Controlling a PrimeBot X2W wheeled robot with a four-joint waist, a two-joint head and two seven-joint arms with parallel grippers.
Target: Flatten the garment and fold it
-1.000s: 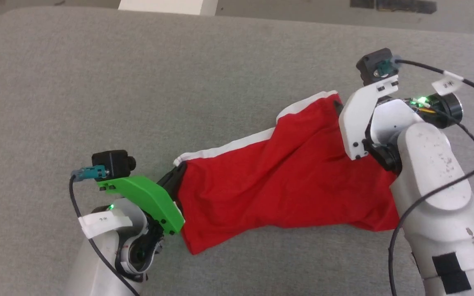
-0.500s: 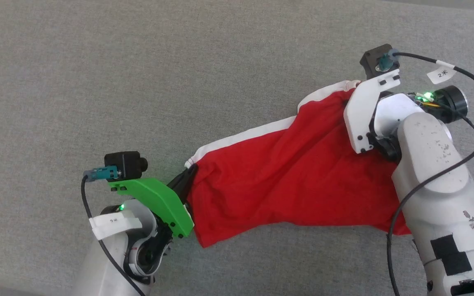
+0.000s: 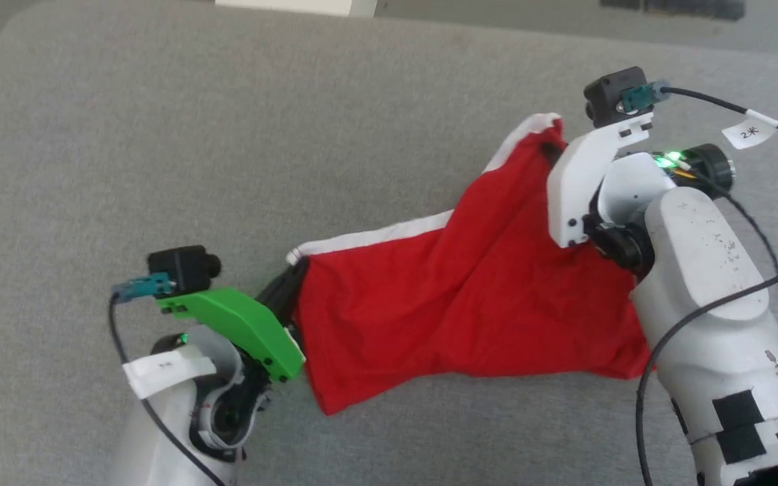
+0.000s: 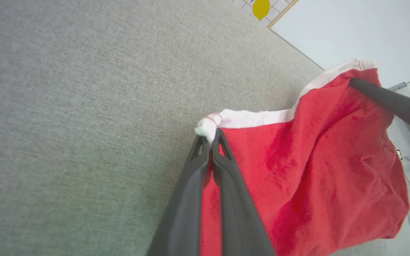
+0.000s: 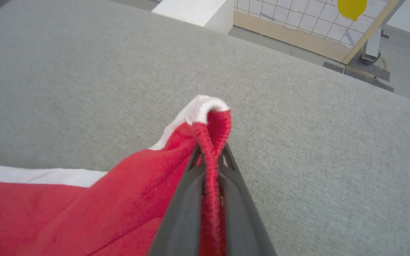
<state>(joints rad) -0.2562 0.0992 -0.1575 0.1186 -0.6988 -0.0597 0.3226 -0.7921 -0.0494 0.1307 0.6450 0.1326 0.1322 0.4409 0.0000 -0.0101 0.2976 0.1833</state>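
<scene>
Left hand (image 4: 210,141) and right hand (image 5: 210,151) each pinch a garment (image 3: 456,304) corner; between them it sags, seemingly unflattened, unfolded.

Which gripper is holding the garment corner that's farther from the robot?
The right gripper; its corner of the red garment sits farther out, while the left gripper pinches the nearer corner.

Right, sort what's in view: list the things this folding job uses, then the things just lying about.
Job: soft bright red garment with white trim; left end effector, pinching one trimmed corner; right end effector, pinching another corner; grey fabric-covered surface under it.
Lying about: yellow round object; white block; wood-framed grid panel.
</scene>
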